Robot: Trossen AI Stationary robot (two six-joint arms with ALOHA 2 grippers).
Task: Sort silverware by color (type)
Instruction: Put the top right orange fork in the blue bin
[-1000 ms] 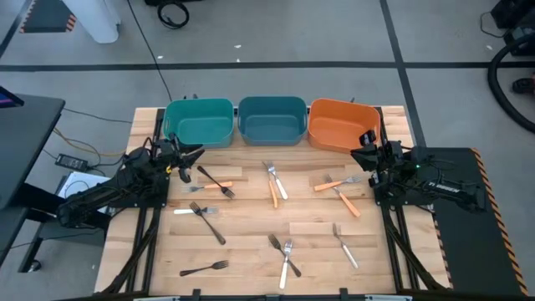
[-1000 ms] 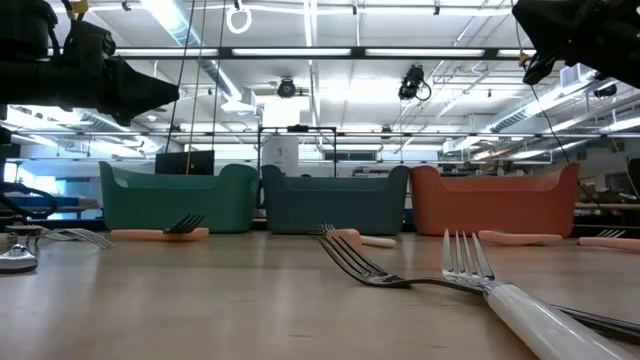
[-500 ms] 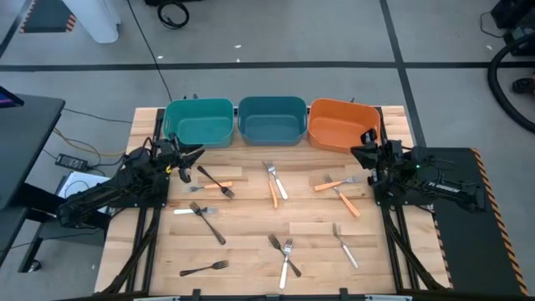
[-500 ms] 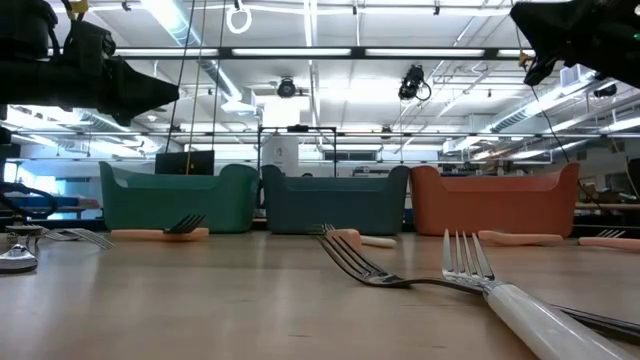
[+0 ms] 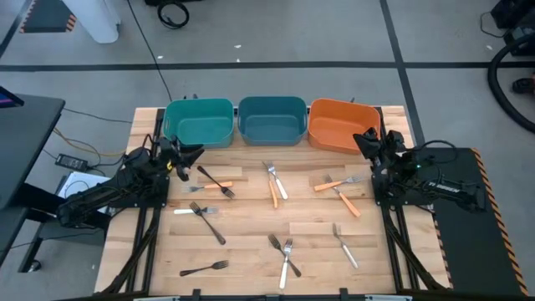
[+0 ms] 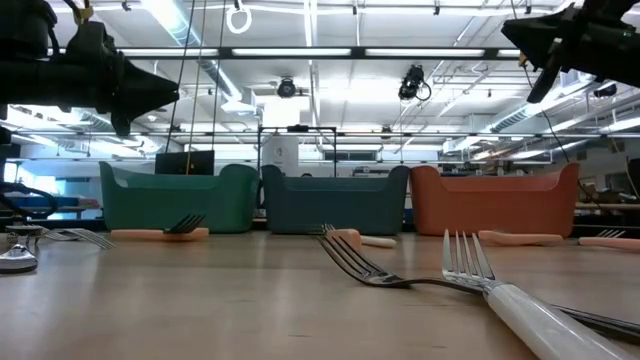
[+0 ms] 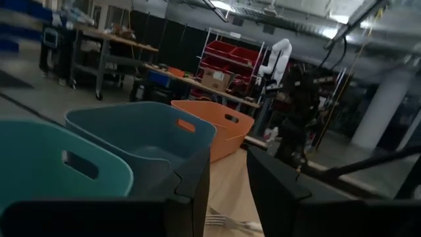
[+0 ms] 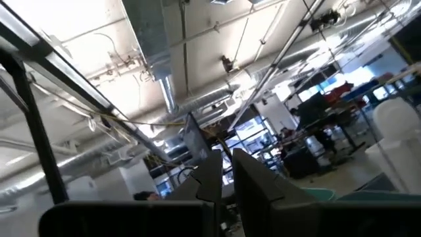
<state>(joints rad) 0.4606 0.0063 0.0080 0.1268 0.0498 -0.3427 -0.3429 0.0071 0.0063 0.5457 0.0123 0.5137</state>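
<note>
1. High view: three bins are seen in a row along the far edge of the desk [image 5: 251,230]: a teal bin [image 5: 199,122] toward the far left corner, a blue bin [image 5: 272,119] in the middle, and an orange bin [image 5: 342,125] toward the far right corner.
2. The silverware is spread flat over the desk, none of it in a bin. A black fork [image 5: 214,181] lies near the left edge, just in front of the teal bin.
3. An orange-handled fork [image 5: 337,183] lies near the right edge, in front of the orange bin, crossed with another orange-handled piece.
4. A white-handled fork [image 5: 287,262] lies near the front edge at mid-width, crossed with a dark fork.
5. The left end effector [image 5: 185,155] is held above the left edge, beside the teal bin; its fingers are seen parted in the left wrist view, with nothing between them.
6. The right end effector [image 5: 364,140] is raised at the right edge, by the orange bin. Its fingers [image 8: 253,178] are seen with only a narrow gap, gripping nothing.
</note>
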